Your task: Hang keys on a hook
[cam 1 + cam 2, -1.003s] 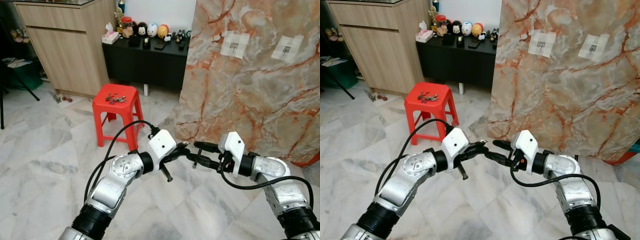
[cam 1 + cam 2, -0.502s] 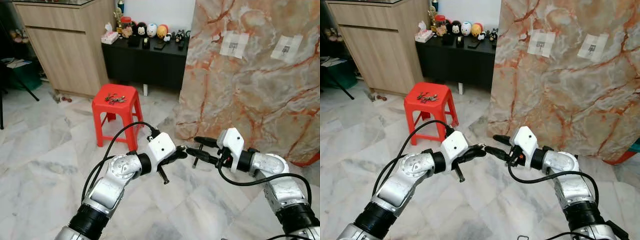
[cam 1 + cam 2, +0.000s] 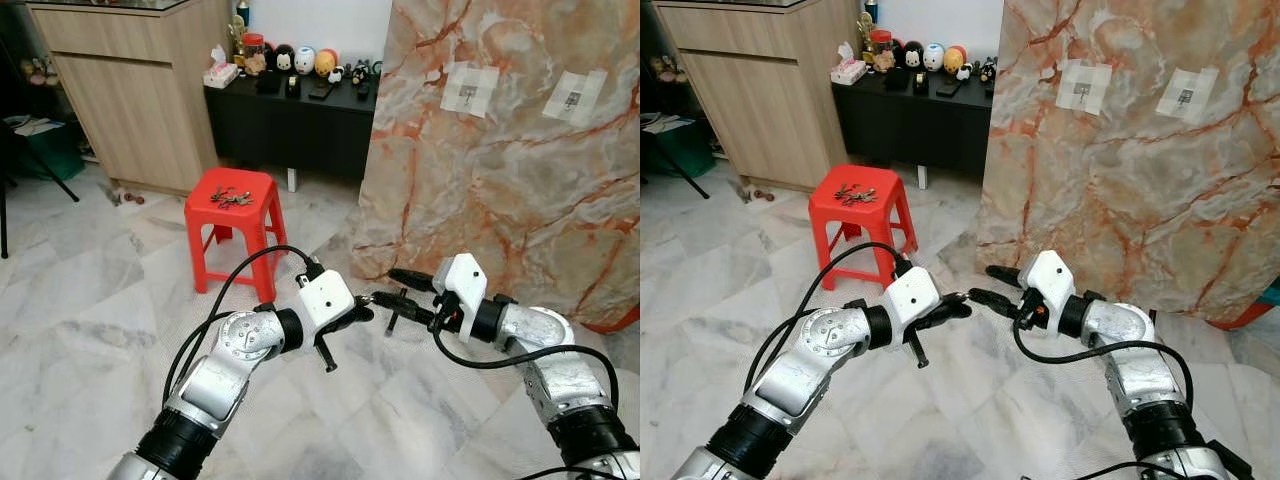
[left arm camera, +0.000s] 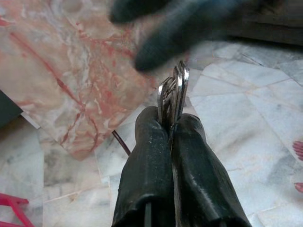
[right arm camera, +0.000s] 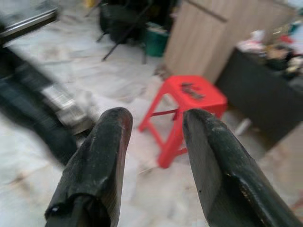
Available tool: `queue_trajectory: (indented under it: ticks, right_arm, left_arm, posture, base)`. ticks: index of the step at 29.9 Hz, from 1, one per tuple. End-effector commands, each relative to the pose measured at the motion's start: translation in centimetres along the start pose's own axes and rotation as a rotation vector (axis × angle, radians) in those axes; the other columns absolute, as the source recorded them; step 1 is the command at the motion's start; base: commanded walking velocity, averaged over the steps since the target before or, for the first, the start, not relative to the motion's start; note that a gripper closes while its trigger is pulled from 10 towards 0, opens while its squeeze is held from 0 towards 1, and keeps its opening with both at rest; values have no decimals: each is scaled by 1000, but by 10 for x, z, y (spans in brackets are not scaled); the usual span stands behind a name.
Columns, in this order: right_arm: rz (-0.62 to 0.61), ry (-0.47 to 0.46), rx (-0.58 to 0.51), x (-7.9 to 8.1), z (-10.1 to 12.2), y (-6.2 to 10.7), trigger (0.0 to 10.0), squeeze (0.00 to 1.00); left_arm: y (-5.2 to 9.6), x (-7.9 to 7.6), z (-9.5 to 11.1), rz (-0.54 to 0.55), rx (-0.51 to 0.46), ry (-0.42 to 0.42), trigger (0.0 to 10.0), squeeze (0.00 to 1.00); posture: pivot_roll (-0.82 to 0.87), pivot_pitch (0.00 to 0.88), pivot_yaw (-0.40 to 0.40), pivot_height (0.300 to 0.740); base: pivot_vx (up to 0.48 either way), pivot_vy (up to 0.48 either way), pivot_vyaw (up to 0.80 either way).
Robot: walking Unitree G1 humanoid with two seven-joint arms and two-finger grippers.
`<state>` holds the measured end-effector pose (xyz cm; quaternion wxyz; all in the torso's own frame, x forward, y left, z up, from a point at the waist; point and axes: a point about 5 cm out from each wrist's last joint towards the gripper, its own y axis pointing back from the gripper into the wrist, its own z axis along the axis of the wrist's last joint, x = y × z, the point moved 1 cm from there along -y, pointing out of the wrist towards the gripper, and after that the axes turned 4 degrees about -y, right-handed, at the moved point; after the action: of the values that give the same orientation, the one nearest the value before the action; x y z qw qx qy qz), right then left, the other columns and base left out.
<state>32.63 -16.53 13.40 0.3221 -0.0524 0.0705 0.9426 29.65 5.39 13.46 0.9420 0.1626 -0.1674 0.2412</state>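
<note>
— Since a moment earlier, did you notice both arms had barely moved, fingertips nearly meeting in front of the robot?

— Yes. Behind them stood the big marble-patterned panel (image 3: 500,170) with 2 taped patches; the left patch (image 3: 469,88) and the right patch (image 3: 572,97) each seemed to carry a small hook, though it was too small to be sure. That was presumably where the keys were meant to go.

— And the red stool (image 3: 232,215)?

— It stood well apart from the panel, over by the wooden cabinet (image 3: 130,80), with another bunch of keys (image 3: 231,197) lying loose on its seat. The black sideboard (image 3: 290,110) with figurines sat beyond it.

— What did the left gripper (image 4: 174,124) have?

— Its 2 black fingers were clenched on a thin metal key ring (image 4: 173,92), which stuck out past the fingertips toward the other arm. Held edge-on like that, I judged it was being offered for a handover.

— And the right gripper (image 3: 400,292)?

— Spread apart, holding nothing, its tips just beside the ring but not yet closed around it. My guess was the right arm stood nearer the panel, so passing the ring across made sense.
</note>
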Motion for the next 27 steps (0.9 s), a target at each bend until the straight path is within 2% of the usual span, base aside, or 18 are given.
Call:
queue_trajectory:
  ticks: [1, 6, 9, 10, 12, 15, 17, 18, 20, 21, 23, 25, 27]
  right_arm:
    - [-61, 21, -39, -10, 9, 1, 10000, 0]
    - [-91, 17, -60, -14, 12, 1, 10000, 0]
    - [-89, 29, -12, -13, 4, 1, 10000, 0]
    - [-123, 35, 63, -15, -8, 3, 10000, 0]
    - [-175, 26, 138, -18, -23, 6, 10000, 0]
    - [-352, -74, 322, -20, -66, 16, 10000, 0]
    - [-433, -130, 376, -18, -82, 21, 10000, 0]
    - [-433, -130, 376, -18, -82, 21, 10000, 0]
    - [-578, -273, 477, 2, -121, 32, 10000, 0]
    - [-578, -273, 477, 2, -121, 32, 10000, 0]
    - [-636, -338, 519, 16, -138, 36, 10000, 0]
    - [-684, -408, 549, 29, -152, 41, 10000, 0]
    - [-729, -470, 570, 41, -163, 44, 10000, 0]
  left_arm:
    - [-1, -1, 7, -17, -22, -23, 10000, 0]
    - [-1, 0, 6, -8, -21, -20, 10000, 0]
    - [0, 3, 4, 20, -14, -24, 10000, 0]
    - [2, 8, 2, 53, -8, -15, 10000, 0]
    - [4, 14, -1, 100, -3, 3, 10000, 0]
    - [14, 27, -15, 225, 34, 41, 10000, 0]
    - [19, 32, -20, 281, 43, 60, 10000, 0]
    - [19, 32, -20, 281, 43, 60, 10000, 0]
    - [29, 44, -27, 436, 34, 129, 10000, 0]
    - [29, 44, -27, 436, 34, 129, 10000, 0]
    - [34, 50, -29, 512, 22, 167, 10000, 0]
    - [35, 50, -24, 514, -37, 219, 10000, 0]
    - [32, 45, -13, 461, -114, 260, 10000, 0]
  posture:
    - [94, 0, -58, 740]
    - [95, 0, -59, 740]
    - [94, 0, -60, 740]
    - [92, 0, -59, 740]
    - [87, 0, -60, 740]
    - [85, 0, -61, 740]
    - [87, 0, -64, 740]
    - [87, 0, -64, 740]
    - [89, 0, -65, 740]
    - [89, 0, -65, 740]
    - [90, 0, -70, 740]
    - [93, 0, -72, 740]
    - [97, 0, -74, 740]
  base:
    - [0, 0, 0]
    - [0, 0, 0]
    - [0, 0, 0]
    - [0, 0, 0]
    - [0, 0, 0]
    - [0, 0, 0]
    - [0, 0, 0]
    - [0, 0, 0]
    - [0, 0, 0]
    - [0, 0, 0]
    - [0, 0, 0]
    - [0, 0, 0]
    - [0, 0, 0]
